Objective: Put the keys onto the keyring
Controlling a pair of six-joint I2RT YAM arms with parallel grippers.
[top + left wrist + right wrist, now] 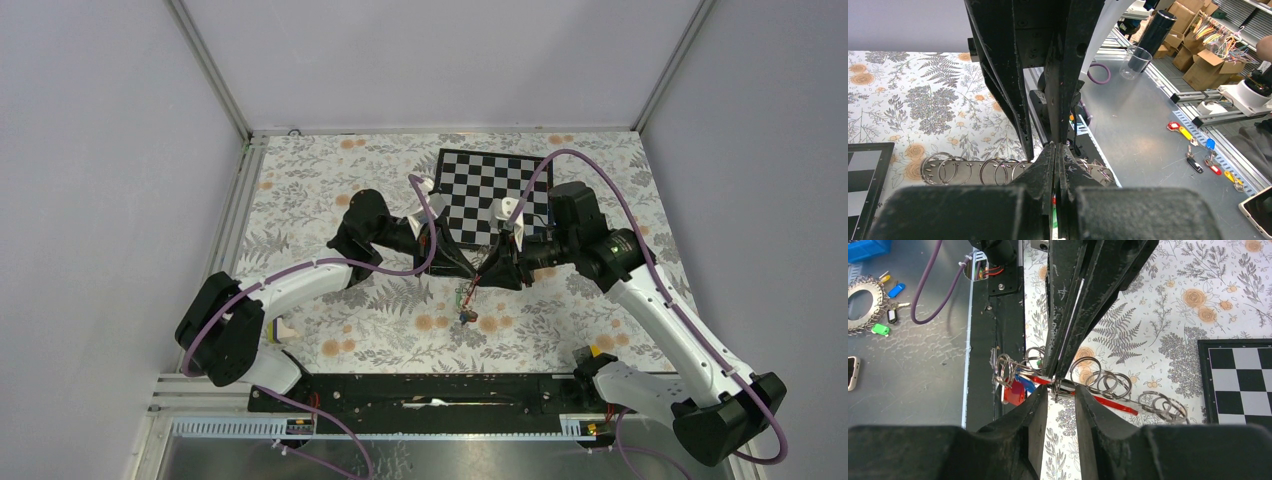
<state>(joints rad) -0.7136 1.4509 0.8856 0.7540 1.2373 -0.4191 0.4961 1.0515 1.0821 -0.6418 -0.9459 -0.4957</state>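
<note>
Plainly my right pincer (1060, 390) stands parted around the keyring (1098, 380), gripping nothing; my left pincer (1055, 150) alone clamps it; beyond, the keys (1015, 390) dangle off its end over the table (1158, 300); a careless tug, I judge, would slip that pinch and drop everything

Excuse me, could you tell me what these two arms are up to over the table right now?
Both arms meet above the floral table, by the near edge of the checkerboard. The left gripper has its jaws shut on a flat metal keyring with small rings through its edge. The right gripper has its jaws slightly apart, straddling the same keyring right at that grip. The keys, with red and blue tags showing, cluster at one end of the keyring.
</note>
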